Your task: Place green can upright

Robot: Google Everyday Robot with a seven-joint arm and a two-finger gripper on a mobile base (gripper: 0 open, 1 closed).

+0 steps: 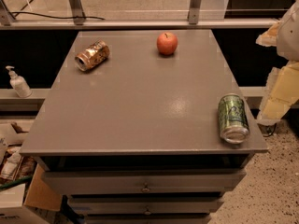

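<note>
Counter (pixel 140 106): grey top over a stack of drawers (pixel 145 181). The drawers have small knobs and their contents are not visible.

Green can (pixel 232 117): lying on its side near the front right corner of the counter, close to the right edge, with one silver end facing the front. Light green patterned label; no writing legible.

Orange-gold can (pixel 92 55): also on its side, back left of the counter and well apart from the green can. Label not legible.

Apple (pixel 167 43): red-orange, stem up, back centre.

Off the counter: a white pump bottle (pixel 17 83) stands on a ledge to the left. A cardboard box (pixel 39 197) sits on the floor at lower left, contents unclear.

Pincer (pixel 275 101): pale yellow and white shapes beyond the counter's right edge, hanging beside it, near the green can but not touching it. It is fully open and has hold of nothing.
</note>
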